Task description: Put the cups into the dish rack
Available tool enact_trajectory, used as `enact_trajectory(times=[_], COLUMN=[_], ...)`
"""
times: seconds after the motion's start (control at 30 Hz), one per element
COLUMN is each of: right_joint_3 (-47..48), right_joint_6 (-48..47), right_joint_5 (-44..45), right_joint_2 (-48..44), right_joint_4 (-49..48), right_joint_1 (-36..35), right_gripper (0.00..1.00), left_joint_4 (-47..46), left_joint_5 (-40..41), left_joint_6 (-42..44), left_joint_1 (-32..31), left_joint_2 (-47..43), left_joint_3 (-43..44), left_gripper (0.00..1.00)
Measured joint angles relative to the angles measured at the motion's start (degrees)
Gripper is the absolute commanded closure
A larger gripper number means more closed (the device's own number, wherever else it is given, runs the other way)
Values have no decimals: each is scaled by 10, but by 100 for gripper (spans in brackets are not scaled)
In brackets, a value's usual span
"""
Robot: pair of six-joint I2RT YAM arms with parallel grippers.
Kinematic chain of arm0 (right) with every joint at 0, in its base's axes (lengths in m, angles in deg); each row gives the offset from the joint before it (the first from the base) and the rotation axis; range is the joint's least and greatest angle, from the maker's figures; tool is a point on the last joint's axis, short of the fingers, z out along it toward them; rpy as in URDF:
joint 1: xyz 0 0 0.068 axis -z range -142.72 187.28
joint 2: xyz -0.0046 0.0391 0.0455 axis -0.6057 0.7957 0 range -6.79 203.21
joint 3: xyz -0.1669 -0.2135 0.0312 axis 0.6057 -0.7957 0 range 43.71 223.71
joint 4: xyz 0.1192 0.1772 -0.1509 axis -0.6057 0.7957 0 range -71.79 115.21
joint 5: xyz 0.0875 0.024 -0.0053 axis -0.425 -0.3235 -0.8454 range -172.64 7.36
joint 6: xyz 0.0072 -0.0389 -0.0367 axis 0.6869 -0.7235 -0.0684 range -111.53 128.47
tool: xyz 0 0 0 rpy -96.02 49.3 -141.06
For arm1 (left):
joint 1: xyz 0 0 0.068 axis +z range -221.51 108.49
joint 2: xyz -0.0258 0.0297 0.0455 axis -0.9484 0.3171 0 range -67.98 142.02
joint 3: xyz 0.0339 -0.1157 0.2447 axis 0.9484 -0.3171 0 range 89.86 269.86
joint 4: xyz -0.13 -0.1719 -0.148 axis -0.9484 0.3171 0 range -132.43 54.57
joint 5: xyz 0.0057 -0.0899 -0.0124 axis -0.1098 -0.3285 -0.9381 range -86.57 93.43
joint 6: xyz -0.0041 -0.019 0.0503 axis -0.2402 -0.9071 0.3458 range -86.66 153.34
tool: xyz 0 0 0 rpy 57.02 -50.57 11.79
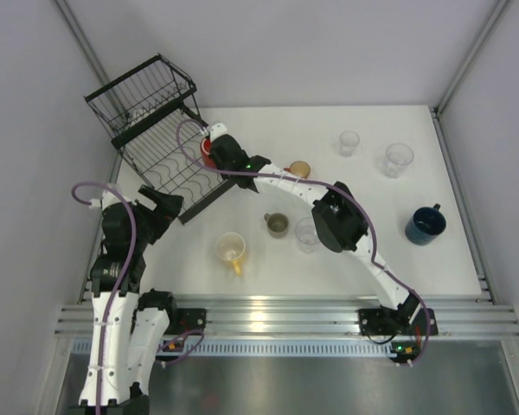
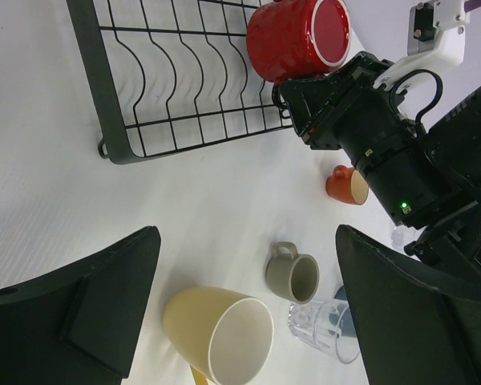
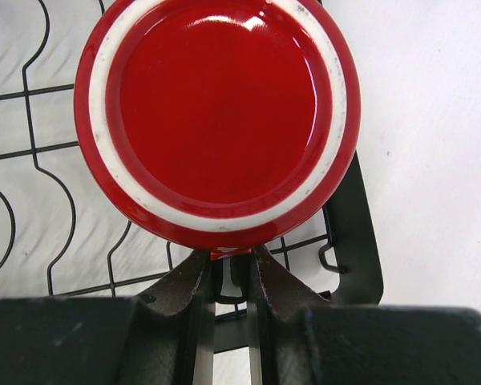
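Red glazed ceramic mug [image 3: 216, 120]: at a corner of the black wire dish rack [image 3: 354, 224]; base faces the right wrist camera, long axis and mouth point away towards the wires.
Right pincer [image 3: 231, 258]: clamped on the mug's handle.
Left pincer [image 2: 248, 241]: fingers wide apart, holding nothing, above the white worktop [image 2: 48, 160].

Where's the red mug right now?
The red mug is left of centre in the top view, held by the right gripper over the low tray of the dish rack, near its right edge.
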Motion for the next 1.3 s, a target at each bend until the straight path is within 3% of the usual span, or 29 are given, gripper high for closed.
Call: enact_trajectory(times=[0.13,0.87,1.07,1.13,1.3], right_joint_3=[0,11,15,19,19], right_joint_6=[1,1,3,4,5], right_joint_5=[0,0,0,0,0], right_joint_2=[0,19,21,21,21], right_joint_4=[4,4,-6,-9,-13], right_joint_1=[0,3,5,5,5], right_gripper=[88,80,75,68,67], left_joint_4=[0,0,0,0,0], left_joint_5=[4,9,9,9,9], left_joint_6=[-1,-2,-2,-2,0], left_joint_1=[0,0,0,0,0], left_joint_2=[2,9,14,17,19], left_joint_3=[0,0,0,0,0], left_gripper=[4,4,4,4,5])
